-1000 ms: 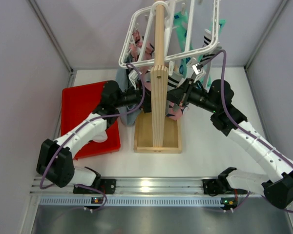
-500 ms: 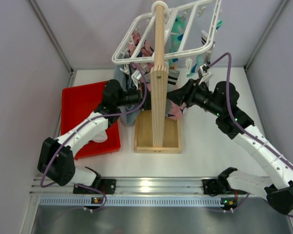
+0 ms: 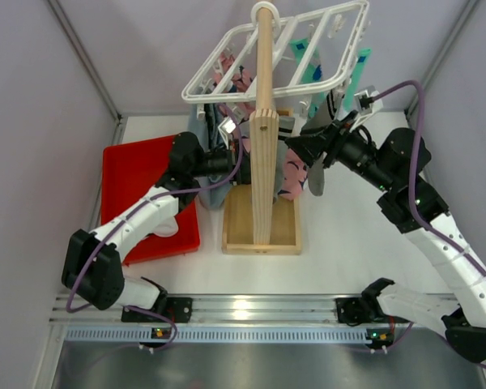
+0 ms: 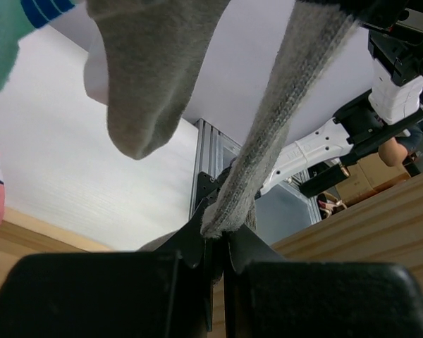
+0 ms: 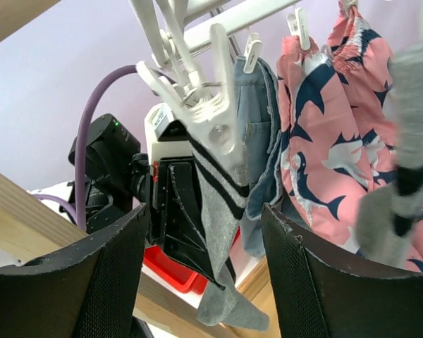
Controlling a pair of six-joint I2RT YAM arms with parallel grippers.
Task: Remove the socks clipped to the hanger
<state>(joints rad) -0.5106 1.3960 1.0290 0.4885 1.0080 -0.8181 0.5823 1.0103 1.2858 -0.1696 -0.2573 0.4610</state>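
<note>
The white grid hanger (image 3: 275, 50) hangs tilted on the wooden post. Its clips (image 5: 213, 125) hold teal socks (image 3: 308, 66) and grey ones. My left gripper (image 3: 229, 162) sits just left of the post. In the left wrist view it (image 4: 216, 236) is shut on the bottom end of a grey sock with black stripes (image 4: 275, 134), which is still pinned in a clip above. My right gripper (image 3: 298, 147) stands open to the right of the post. Its fingers (image 5: 77, 282) flank that same striped sock (image 5: 222, 211) without touching it.
A tall wooden post (image 3: 263, 130) on a box base (image 3: 259, 223) stands between the arms. A pink shark-print cloth (image 5: 338, 155) and a blue-grey cloth (image 5: 257, 134) hang from the hanger. Another grey sock (image 4: 144, 77) dangles close by. A red tray (image 3: 138, 190) lies at the left.
The left gripper has shut on the striped grey sock. The right gripper has opened and drawn back to the right. The hanger has swung and tilted.
</note>
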